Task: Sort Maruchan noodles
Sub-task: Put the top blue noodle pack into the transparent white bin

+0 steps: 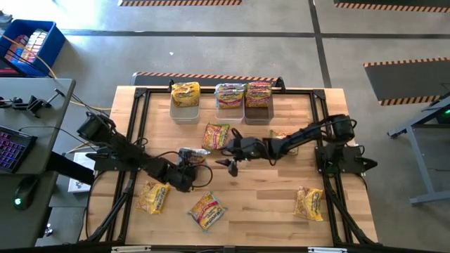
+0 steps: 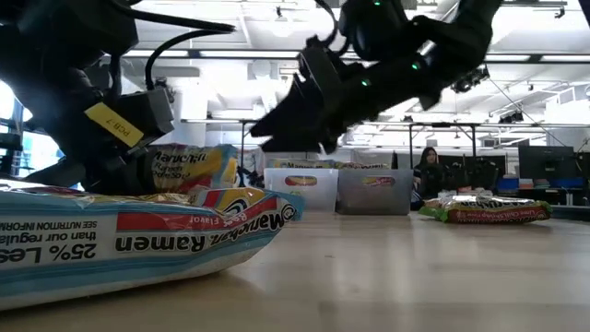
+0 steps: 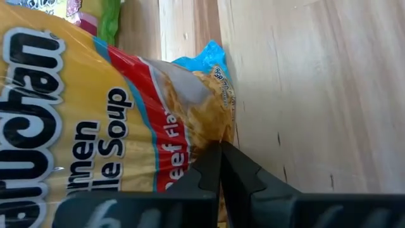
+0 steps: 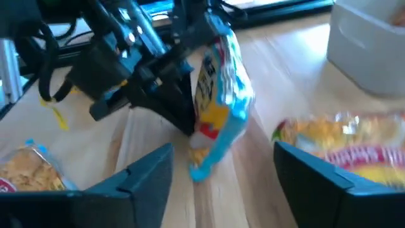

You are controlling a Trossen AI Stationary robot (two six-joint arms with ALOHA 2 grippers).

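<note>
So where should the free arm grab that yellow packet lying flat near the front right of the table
The yellow packet lies flat and apart from the others, so come straight down from above and pinch a crimped short end across its thin edge. The right gripper, jaws open, is nearest.

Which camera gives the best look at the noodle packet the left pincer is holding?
The right wrist view: the packet shows whole in the left pincer, down at the table. The left wrist view shows only part of its printed front close up, the high view a small patch, and the low view a partly hidden side.
</note>
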